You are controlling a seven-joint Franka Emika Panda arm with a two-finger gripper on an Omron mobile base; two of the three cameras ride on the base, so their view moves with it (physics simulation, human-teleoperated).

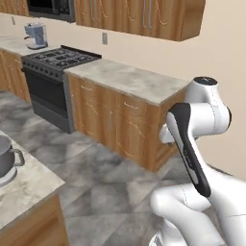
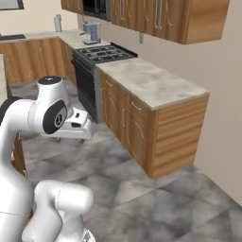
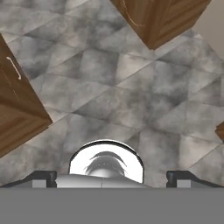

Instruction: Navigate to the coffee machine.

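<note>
The coffee machine is a small blue-grey box on the far counter, left of the black stove. From the other side the coffee machine stands just beyond the stove, several steps away across the floor. My arm is folded close to the base, and the hand points down at the grey tiled floor. In the hand view my gripper is open, its fingertips far apart with only floor beyond them.
A wood cabinet run with a stone counter ends at a beige wall on the right. An island corner with a grey metal pot stands near left. Open floor runs between them toward the stove. A microwave hangs above.
</note>
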